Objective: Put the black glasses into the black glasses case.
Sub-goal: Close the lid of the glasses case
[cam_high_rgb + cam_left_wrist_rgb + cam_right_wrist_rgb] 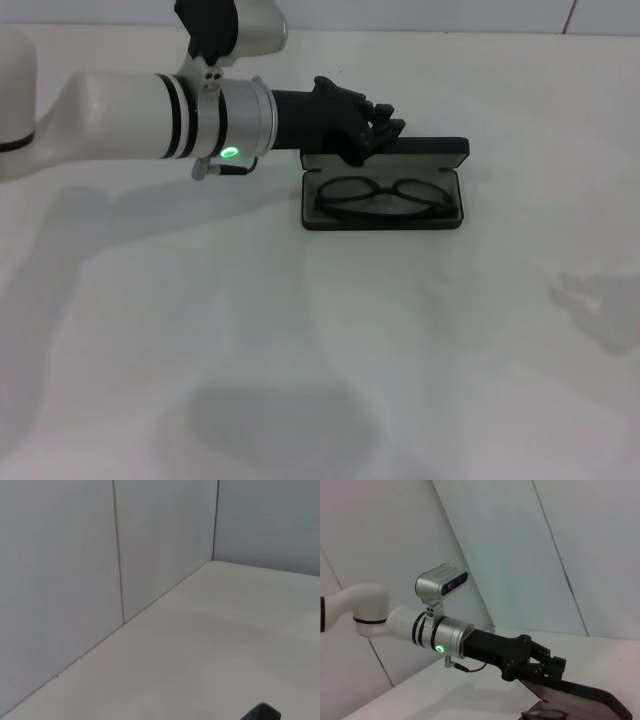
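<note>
Both arms active. Head view: left gripper sits at the raised lid of the black glasses case, fingers drawn together, gripping nothing I can make out. Black glasses lie folded in the case tray, just below the fingers.

Left wrist view: white table and wall, with a bit of something black at the bottom edge.

Right wrist view: left gripper fingertips rest at the lid edge; right gripper unseen.
</note>
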Tool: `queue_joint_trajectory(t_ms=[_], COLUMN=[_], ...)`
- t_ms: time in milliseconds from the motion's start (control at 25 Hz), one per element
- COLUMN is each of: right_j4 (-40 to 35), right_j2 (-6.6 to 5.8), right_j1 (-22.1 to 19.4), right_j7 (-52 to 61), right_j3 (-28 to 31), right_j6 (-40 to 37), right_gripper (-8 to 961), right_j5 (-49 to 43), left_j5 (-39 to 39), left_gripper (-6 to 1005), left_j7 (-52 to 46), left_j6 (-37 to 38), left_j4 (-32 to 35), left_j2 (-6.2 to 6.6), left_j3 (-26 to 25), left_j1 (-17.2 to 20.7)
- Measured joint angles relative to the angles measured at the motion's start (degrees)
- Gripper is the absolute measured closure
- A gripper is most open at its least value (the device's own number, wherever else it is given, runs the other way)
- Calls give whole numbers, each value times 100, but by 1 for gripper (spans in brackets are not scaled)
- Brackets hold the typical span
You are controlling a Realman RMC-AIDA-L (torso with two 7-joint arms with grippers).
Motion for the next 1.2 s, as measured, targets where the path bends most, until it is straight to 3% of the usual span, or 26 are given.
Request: queue_joint_trajectory(t_ms=[480,880,1200], right_j4=[319,402,408], right_j2=[0,0,5], right_j1=[95,152,163], right_j7=[-145,-161,-161], right_j3=[18,-11,-19], right_j6=[62,56,-4], right_gripper=[741,740,739], right_j5=[-3,-2,-2], left_j5=[179,241,359], left_gripper=[797,790,766], left_j7=[-8,18,-35], left_j6=[-33,773,952], left_j4=[-130,-140,-139], left_j2=[-16,-15,-23], left_j3=[3,15,217], left_j1=[13,223,288])
